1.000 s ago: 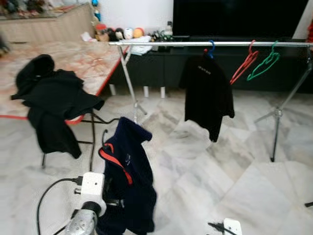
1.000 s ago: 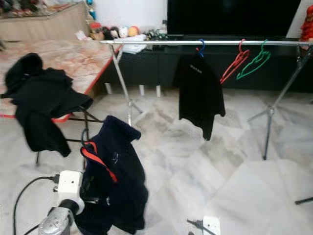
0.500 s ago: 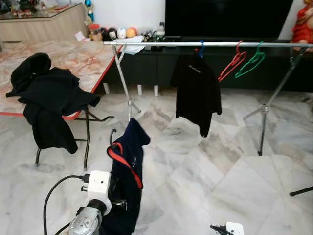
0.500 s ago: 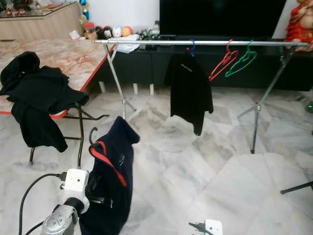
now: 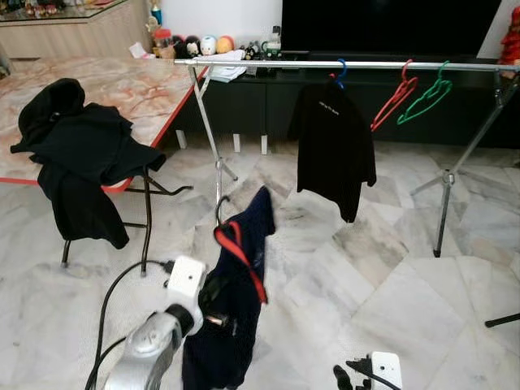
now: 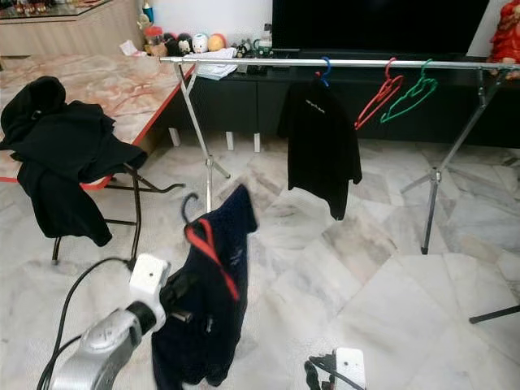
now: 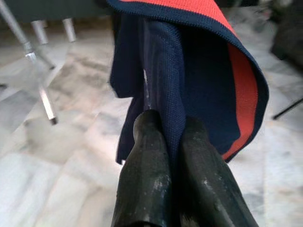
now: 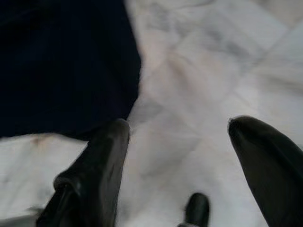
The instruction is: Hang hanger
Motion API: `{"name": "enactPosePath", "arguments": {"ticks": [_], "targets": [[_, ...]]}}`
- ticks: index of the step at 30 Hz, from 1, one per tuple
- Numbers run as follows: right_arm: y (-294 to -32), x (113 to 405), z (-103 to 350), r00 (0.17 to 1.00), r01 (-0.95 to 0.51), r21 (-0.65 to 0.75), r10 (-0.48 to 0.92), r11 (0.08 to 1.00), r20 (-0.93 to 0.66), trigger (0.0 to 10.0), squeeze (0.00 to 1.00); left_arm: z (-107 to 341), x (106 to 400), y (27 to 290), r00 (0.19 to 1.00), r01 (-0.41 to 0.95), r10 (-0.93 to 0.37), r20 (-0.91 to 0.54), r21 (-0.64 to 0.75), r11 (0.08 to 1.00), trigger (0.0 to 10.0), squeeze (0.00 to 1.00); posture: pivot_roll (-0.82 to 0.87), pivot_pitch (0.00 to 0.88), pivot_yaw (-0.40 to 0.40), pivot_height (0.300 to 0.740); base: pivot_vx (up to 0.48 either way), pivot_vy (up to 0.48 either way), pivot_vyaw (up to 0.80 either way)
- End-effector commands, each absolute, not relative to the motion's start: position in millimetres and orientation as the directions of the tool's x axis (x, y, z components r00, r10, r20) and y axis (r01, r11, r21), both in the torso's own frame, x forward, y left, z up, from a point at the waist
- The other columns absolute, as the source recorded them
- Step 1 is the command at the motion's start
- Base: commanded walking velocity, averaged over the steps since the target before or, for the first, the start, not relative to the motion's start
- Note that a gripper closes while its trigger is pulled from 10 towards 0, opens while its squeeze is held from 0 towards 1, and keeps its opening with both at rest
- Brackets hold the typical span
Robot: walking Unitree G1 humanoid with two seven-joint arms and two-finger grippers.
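Left eye view: the black shirt on the rail carries small chest lettering, too small to read. The navy garment, red-lined at the collar, hangs lengthwise, long axis vertical, its dark hanger hook uppermost, near the rail's left stand. Left gripper: fingers pinched together on the navy fabric. Right gripper: fingers spread wide, holding nothing, above the marble floor.

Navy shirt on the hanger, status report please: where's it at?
Left tool shut on navy shirt, hanger hook up, short of rail. Right tool open, low over floor. Black shirt, red hanger, green hanger already on rail.
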State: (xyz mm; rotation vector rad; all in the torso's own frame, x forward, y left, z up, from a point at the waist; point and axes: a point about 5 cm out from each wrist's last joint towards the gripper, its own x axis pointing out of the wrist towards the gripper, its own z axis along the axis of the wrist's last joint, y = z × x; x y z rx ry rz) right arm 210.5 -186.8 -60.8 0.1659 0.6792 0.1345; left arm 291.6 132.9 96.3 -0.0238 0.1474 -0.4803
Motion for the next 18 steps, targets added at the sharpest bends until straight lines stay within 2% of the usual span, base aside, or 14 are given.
{"name": "enactPosePath", "arguments": {"ticks": [1,5,9,14,18], "targets": [[-180,211,-60,0.764,-0.142,0.228,0.253,0.963,-0.594,10.0,0.0,110,293,128,0.845,0.522,-0.523,-0.108,-0.045,0.852,10.0,0.0,0.06,0.078,0.056,0.74,0.0,0.0,0.0],[-178,214,-56,0.779,-0.204,0.188,0.276,0.961,-0.563,10.0,0.0,116,292,118,0.788,0.604,-0.604,-0.117,-0.044,0.796,10.0,0.0,0.05,0.081,0.063,0.74,0.0,0.0,0.0],[-175,218,-49,0.828,-0.208,0.268,0.315,0.941,-0.464,10.0,0.0,127,288,105,0.714,0.688,-0.692,-0.105,-0.077,0.721,10.0,0.0,0.05,0.083,0.063,0.74,0.0,0.0,0.0],[-175,220,-44,0.86,-0.204,0.299,0.317,0.932,-0.401,10.0,0.0,144,285,87,0.63,0.769,-0.774,-0.065,-0.088,0.634,10.0,0.0,0.05,0.083,0.065,0.74,0.0,0.0,0.0],[-173,219,-44,0.873,-0.18,0.39,0.329,0.903,-0.359,10.0,0.0,152,281,75,0.569,0.815,-0.821,-0.052,-0.091,0.572,10.0,0.0,0.05,0.084,0.065,0.74,0.0,0.0,0.0]]}}
